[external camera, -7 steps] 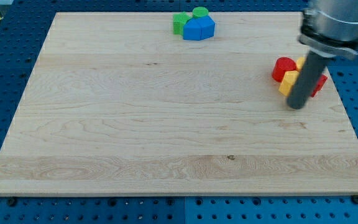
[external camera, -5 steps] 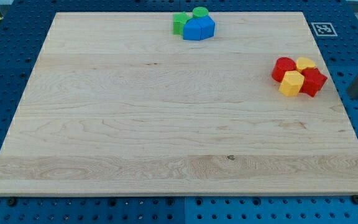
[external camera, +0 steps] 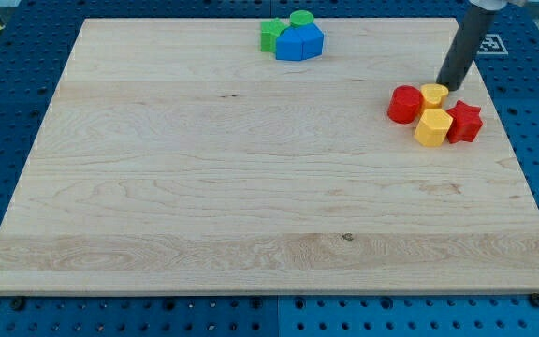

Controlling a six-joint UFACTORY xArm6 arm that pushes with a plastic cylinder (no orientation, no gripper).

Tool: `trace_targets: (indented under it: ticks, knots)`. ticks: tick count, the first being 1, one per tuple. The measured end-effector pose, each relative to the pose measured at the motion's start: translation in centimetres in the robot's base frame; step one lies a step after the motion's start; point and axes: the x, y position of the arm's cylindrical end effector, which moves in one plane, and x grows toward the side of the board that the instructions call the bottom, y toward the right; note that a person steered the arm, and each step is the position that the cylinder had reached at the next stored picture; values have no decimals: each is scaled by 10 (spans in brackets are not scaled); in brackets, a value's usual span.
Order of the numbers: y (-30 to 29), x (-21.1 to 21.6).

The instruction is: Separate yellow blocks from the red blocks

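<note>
Four touching blocks [external camera: 433, 114], red and yellow

A pale wooden board [external camera: 204, 187] lies on a blue perforated table [external camera: 7, 112].

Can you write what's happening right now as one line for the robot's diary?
stage: separating, not done | my tip: at upper yellow block, on its top-right | cluster: red cylinder, lower yellow block, red star, all bunched

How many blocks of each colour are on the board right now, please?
Red: 2, the red cylinder and the red star
Yellow: 2, the yellow block and the yellow hexagon
Green: 2, and
Blue: 2, and
Total: 8
</note>
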Motion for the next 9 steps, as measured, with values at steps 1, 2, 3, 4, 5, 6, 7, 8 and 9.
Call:
trace_targets:
  ticks: [1, 2, 3, 4, 5, 6, 7, 8, 9]
  knots:
    - [-25, 8]
    - [-26, 40]
    - [-26, 77]
    - [-26, 116]
    - [-26, 137]
    - [-13, 126]
    - [32, 134]
    - [77, 140]
    - [104, 123]
